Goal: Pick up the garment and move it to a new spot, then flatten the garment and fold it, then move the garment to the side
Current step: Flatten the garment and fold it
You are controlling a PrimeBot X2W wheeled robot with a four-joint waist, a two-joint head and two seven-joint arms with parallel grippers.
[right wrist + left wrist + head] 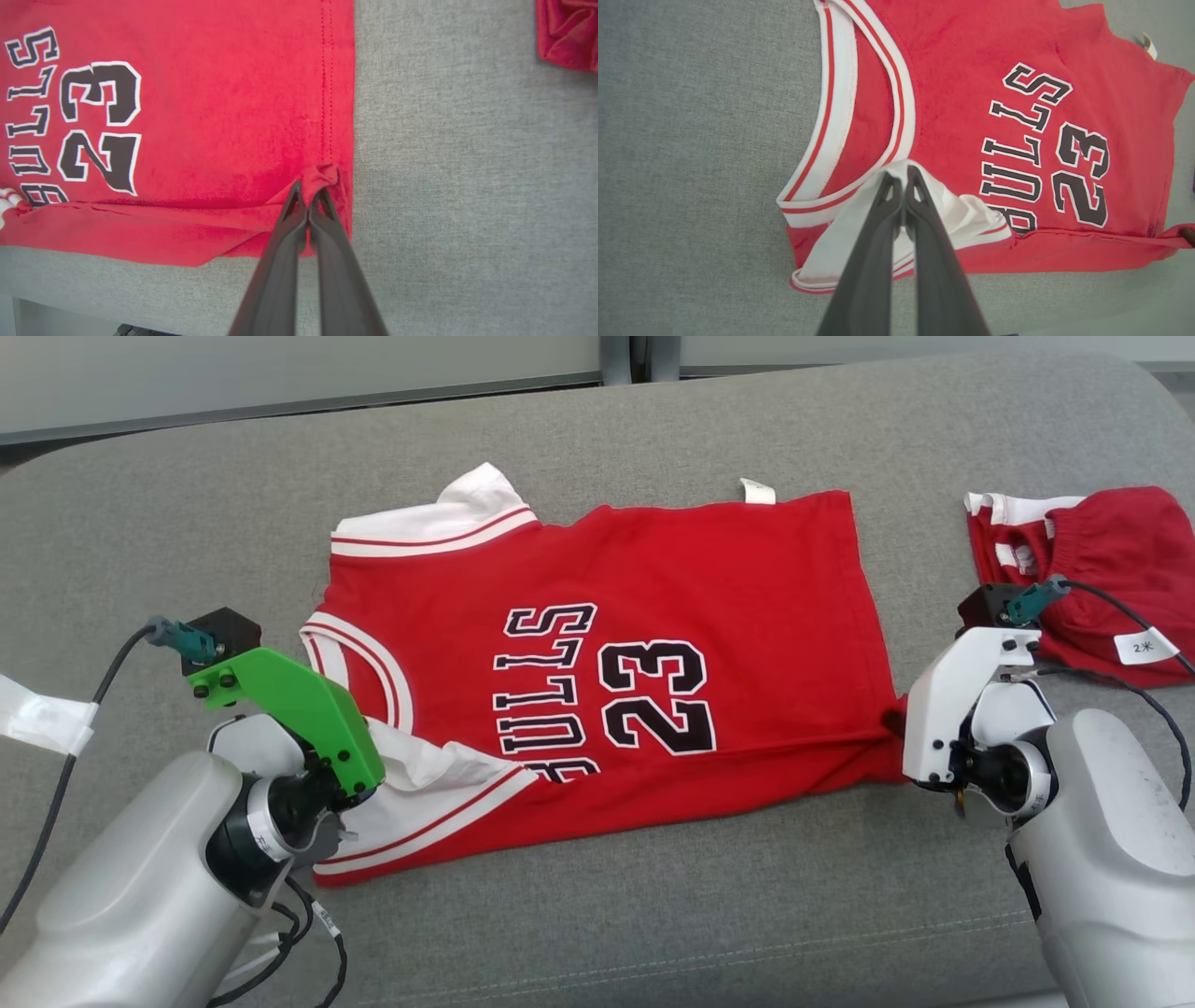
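Note:
The garment [653, 616] is a red sleeveless jersey with white trim and black "BULLS 23" lettering, spread sideways on the grey cushion [653, 915]. Its near long edge is folded up over the bottom of the lettering. My left gripper [901, 176] is shut on the white-lined shoulder fabric [952, 210], which is turned over onto the jersey [971, 70] beside the neckline. In the head view a green bracket covers the left gripper [369, 784]. My right gripper [308, 189] is shut on a bunched corner of the jersey's [210, 116] hem, at the garment's near right corner [898, 723].
A second crumpled red garment [1092, 579] lies at the far right, close behind my right wrist, and its corner [567, 37] shows in the right wrist view. The cushion's front edge [93, 298] runs some way below the jersey. Taped cable [42, 719] hangs at left.

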